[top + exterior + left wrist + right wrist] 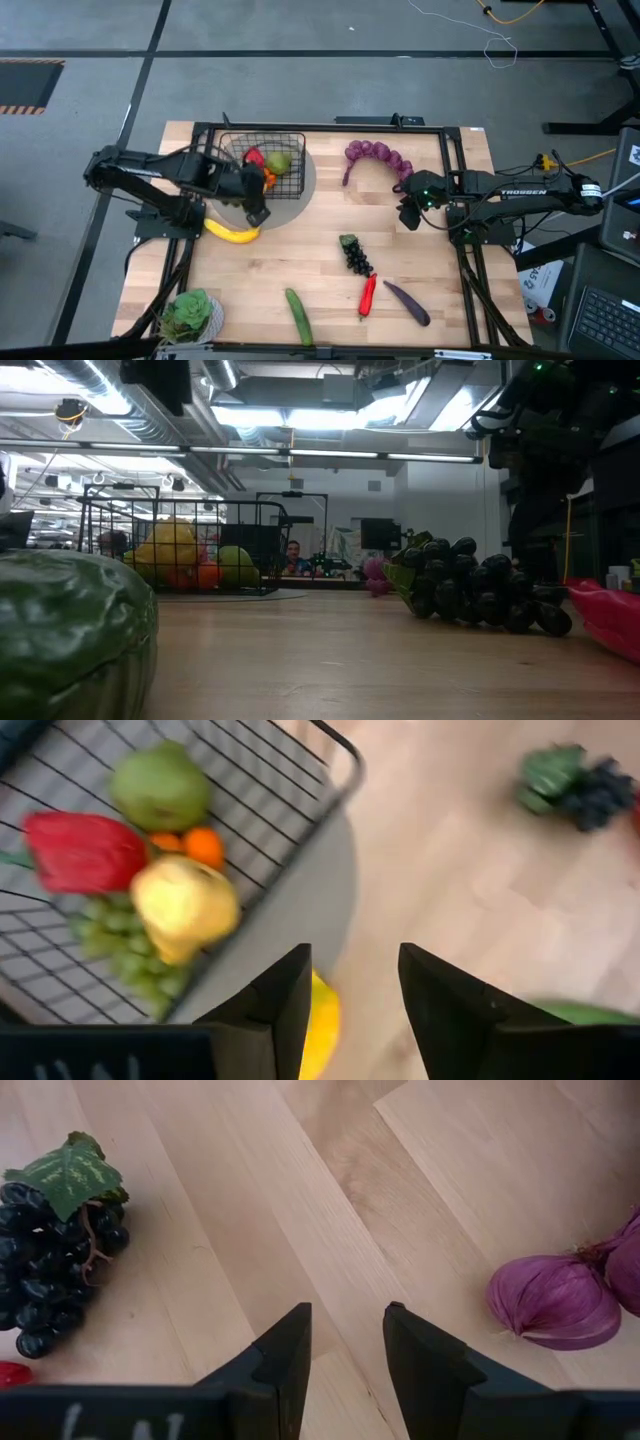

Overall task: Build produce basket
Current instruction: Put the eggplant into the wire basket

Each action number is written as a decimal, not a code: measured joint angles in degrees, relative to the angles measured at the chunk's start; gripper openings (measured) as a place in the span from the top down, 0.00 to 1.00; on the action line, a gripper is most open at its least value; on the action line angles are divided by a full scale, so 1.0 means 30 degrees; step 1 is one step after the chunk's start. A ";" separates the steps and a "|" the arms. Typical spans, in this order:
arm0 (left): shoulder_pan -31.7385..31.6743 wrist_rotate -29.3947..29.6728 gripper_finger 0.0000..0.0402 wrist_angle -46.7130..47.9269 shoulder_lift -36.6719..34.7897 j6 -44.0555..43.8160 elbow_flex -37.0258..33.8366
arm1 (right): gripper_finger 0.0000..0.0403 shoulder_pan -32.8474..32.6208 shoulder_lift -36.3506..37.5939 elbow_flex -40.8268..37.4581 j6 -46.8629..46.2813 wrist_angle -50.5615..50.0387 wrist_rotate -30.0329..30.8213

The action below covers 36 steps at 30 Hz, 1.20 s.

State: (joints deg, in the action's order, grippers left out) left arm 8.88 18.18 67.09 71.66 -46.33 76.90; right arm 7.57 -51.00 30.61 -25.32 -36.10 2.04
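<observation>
1. High view: the basket [268,160] sat at about 10 o'clock on the table [300,250], on a grey round mat [305,180], part filled with a red pepper [255,157] and a green fruit [279,162]. The left gripper [257,213] hovered at the basket's 6 o'clock edge, right above the banana [232,234], arm stretched in from 9 o'clock. Judged step: fetching the banana. The next move would call for a long descent and a closing on its curved body.
2. Same view: the right gripper [409,212] waited at 3 o'clock, between the purple bunch [377,157] and the dark grapes [355,254]. Cucumber [298,316], chili [367,295] and eggplant [407,303] lay toward 6 o'clock, still outside the basket.
3. Low view: the basket [180,550] stood far off at 10 o'clock with yellow, orange and green fruit inside; the dark grapes [480,592] lay near. Neither gripper was clear here.
4. Left wrist view: left fingers [285,1010] stood apart, holding nothing, with the banana [318,1035] between them below; the basket [300,795] held pepper [82,850], lemon [185,905] and green grapes [125,960].
5. Right wrist view: right fingers [290,1355] stood apart over bare wood, empty, with grapes [50,1285] and purple bunch [560,1300] to either side.
</observation>
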 joint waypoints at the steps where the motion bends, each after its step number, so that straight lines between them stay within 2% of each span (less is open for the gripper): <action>1: 0.0445 -0.0079 0.64 0.0000 0.0000 -0.0332 0.0000 | 0.68 0.0000 0.0000 0.0000 0.0017 0.0045 0.0000; 10: 0.3885 -0.2197 0.64 0.0079 0.0897 -0.3328 0.0029 | 0.68 -0.0003 0.0000 0.0000 0.1035 0.0758 0.0007; 17: 0.5659 -0.2612 0.64 0.0858 0.2986 -0.3438 0.0022 | 0.68 0.0000 0.0003 0.0000 0.0993 0.0820 0.0000; 25: 0.5931 -0.1930 0.64 0.0577 0.5643 -0.3430 0.0018 | 0.68 0.0000 0.0005 0.0000 0.0975 0.1350 -0.0007; 36: 0.5778 -0.1728 0.64 -0.3087 0.8649 -0.3401 0.0007 | 0.68 0.0000 0.0007 0.0000 0.0923 0.3512 -0.0126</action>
State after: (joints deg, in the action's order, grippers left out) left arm 26.22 12.99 57.83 97.60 -56.53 76.93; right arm 7.57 -50.98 30.61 -22.55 -25.56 1.67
